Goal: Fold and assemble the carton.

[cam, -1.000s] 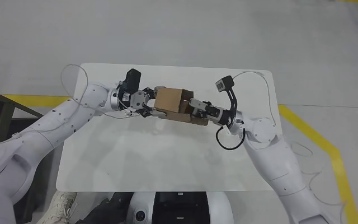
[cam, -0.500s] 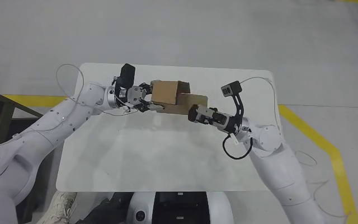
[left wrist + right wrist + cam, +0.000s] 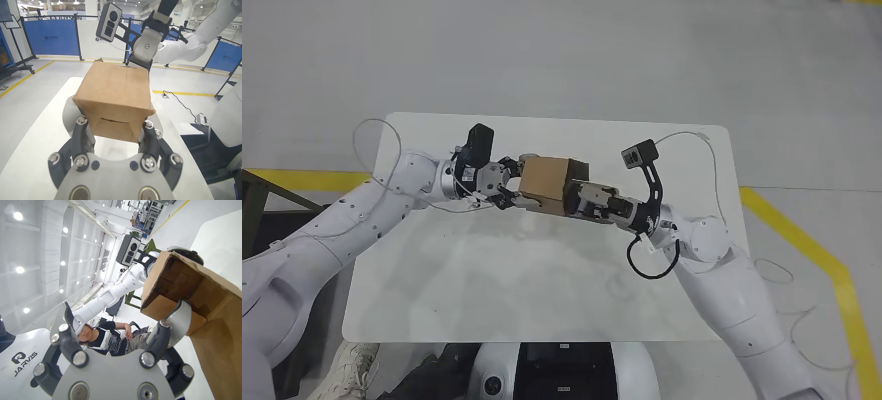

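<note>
Brown cardboard carton (image 3: 545,180), opened up into a box shape, one end open with a flap sticking out, over the far middle of the white table (image 3: 492,290)

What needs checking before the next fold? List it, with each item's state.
1. Left claw clamps carton: ok, fingers on both sides of its closed end.
2. Right claw open: ok.
3. Right claw at the open end: ok, one finger reaches inside, the other is outside.
4. Open end folded: not ok, a flap sticks out unfolded.
5. Closed end locked: cannot tell, a slit shows between its flaps.
6. Carton clear of table: ok.
</note>
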You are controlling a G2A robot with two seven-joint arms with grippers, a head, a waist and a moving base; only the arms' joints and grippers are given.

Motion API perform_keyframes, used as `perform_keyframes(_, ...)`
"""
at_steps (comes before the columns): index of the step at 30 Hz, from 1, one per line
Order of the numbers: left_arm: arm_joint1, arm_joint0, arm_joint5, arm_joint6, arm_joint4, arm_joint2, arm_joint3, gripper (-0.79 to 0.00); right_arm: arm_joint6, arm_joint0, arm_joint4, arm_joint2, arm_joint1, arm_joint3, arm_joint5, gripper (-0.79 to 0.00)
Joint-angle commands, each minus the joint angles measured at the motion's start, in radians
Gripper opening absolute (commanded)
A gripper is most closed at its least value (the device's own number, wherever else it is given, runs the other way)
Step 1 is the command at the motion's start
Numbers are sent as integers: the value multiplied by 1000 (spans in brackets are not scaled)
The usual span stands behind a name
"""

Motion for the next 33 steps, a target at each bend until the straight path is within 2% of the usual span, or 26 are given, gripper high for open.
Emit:
perform_keyframes(1,-2,-2,0,0,-2,5,-3,-394,4,7,9,-8,-3,9,-5,0)
perform_keyframes(6,-3,-11,0,0,-1,12,2,-394,7,9,22,-1,-4,20,-24,0)
perform_keyframes(19,5,-18,0,0,0,30,-12,-382,-39,-60,8,144,22,-63,-56,0)
perform_keyframes(26,11,-20,0,0,5,34,-25,-379,-82,-7,-26,121,15,-9,-24,0)
perform_keyframes(33,15,-18,0,0,-9,34,-23,-382,-54,6,-16,80,8,14,-27,0)
